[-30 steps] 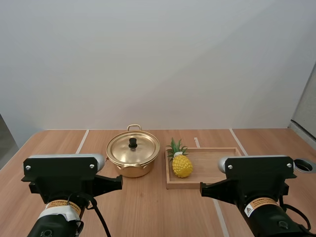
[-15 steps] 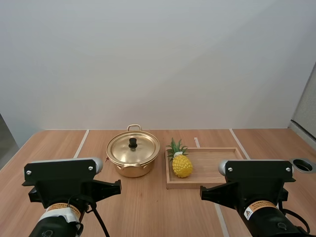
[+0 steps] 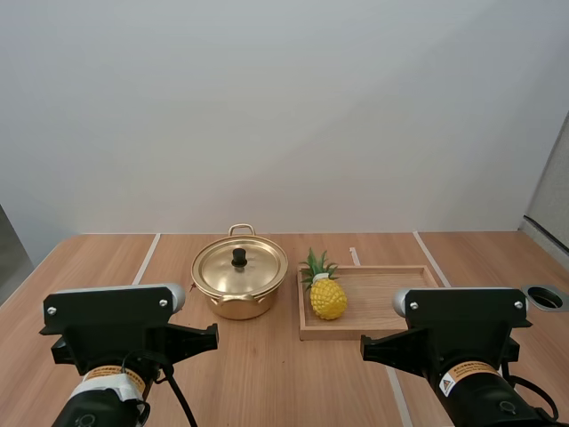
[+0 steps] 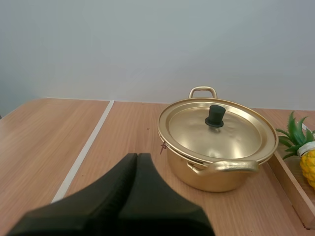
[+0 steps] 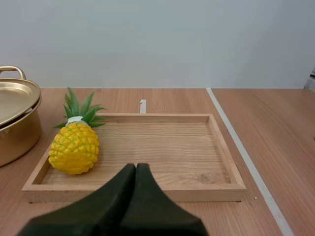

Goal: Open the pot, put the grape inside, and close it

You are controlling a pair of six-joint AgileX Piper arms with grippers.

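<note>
Gold pot sat lidded on the tabletop; no grape seen, only a pineapple in the tray beside the pot. Both jaws closed, holding nothing, parked short of the pot.

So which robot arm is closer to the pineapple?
The right. Its fingers sit shut just in front of the wooden tray holding the pineapple. The left fingers are shut in front of the pot.
</note>
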